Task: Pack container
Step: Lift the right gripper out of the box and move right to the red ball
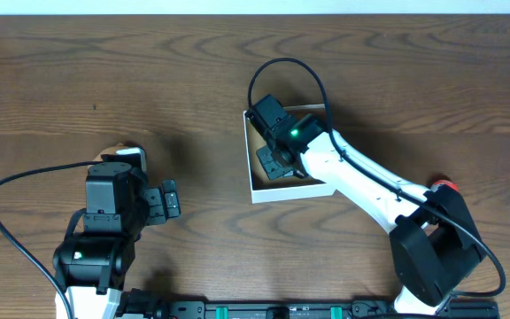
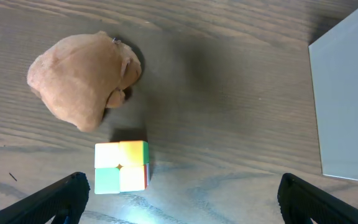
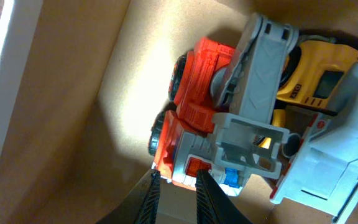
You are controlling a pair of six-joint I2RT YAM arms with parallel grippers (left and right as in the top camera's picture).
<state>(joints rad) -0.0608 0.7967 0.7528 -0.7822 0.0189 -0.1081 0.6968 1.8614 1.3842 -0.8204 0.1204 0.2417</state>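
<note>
Right gripper (image 3: 178, 186): fingers nearly together, inside container (image 1: 273, 194), beside red toy truck (image 3: 194, 118)
Left gripper (image 2: 179, 196): spread wide above colour cube (image 2: 121, 167), near brown lump (image 2: 82, 78)

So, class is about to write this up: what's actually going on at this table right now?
The right gripper is down inside the small square white-walled cardboard box, its fingers close together just above a red and grey toy fire truck lying beside a yellow toy vehicle. The left gripper is open over the wooden table, above a small multicoloured puzzle cube and a tan plush toy that are not yet packed.
</note>
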